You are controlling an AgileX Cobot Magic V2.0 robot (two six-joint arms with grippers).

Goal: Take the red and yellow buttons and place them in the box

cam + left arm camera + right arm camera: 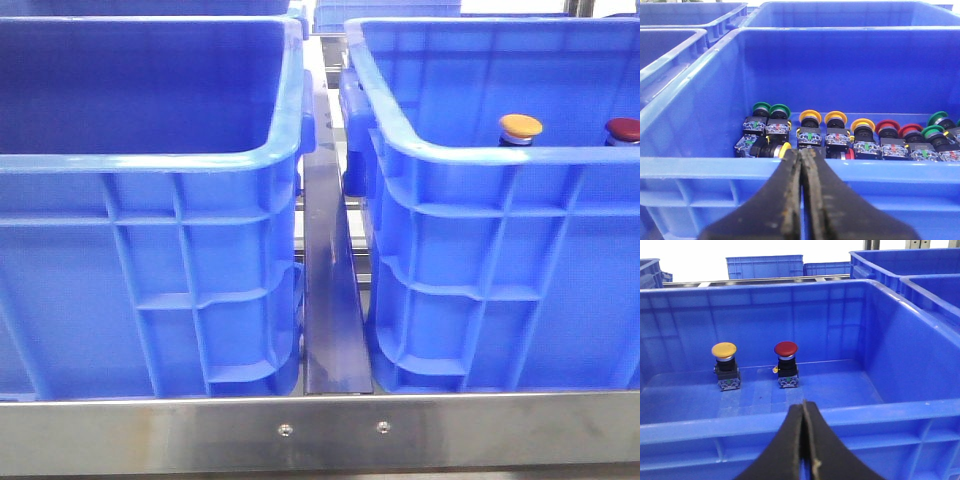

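Observation:
A yellow-capped button (520, 127) and a dark red button (623, 130) stand upright inside the right blue crate (450, 152). The right wrist view shows them side by side on that crate's floor, the yellow button (724, 351) and the red one (785, 349). My right gripper (804, 406) is shut and empty, at the crate's near rim (900, 410). My left gripper (801, 153) is shut and empty at the near rim of another blue crate (700, 167). That crate holds a row of several green, yellow and red buttons (835, 131). Neither gripper shows in the front view.
A second blue crate (150, 160) stands at the left in the front view, its floor hidden. A metal divider (333, 300) runs between the two crates, and a steel rail (320, 430) crosses the front. More blue crates (765, 266) stand behind.

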